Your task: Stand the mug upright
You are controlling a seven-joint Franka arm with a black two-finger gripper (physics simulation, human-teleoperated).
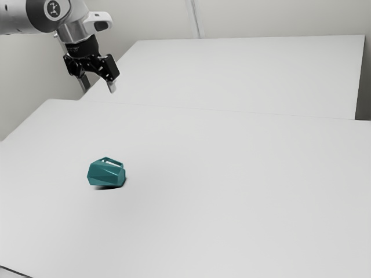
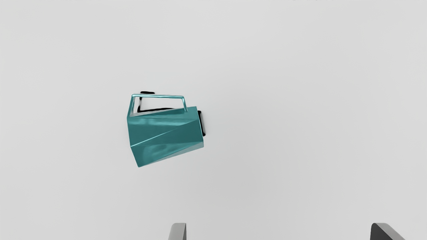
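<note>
While one gripper (image 1: pixel 99 88) hovers, two fingers (image 2: pixel 179 232) apart, one mug (image 2: pixel 163 133) lies sideways

From the arm's (image 1: pixel 74 29) side, the exterior view looks down across the table (image 1: pixel 232 197), arm at its far left — the wrist view faces steeply down, closer — both sharing the mug (image 1: pixel 105 174) and tabletop around it.

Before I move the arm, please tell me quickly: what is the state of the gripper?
Gripper: open, fingers wide apart, holding nothing; the teal mug lies on its side, untouched by them.
</note>
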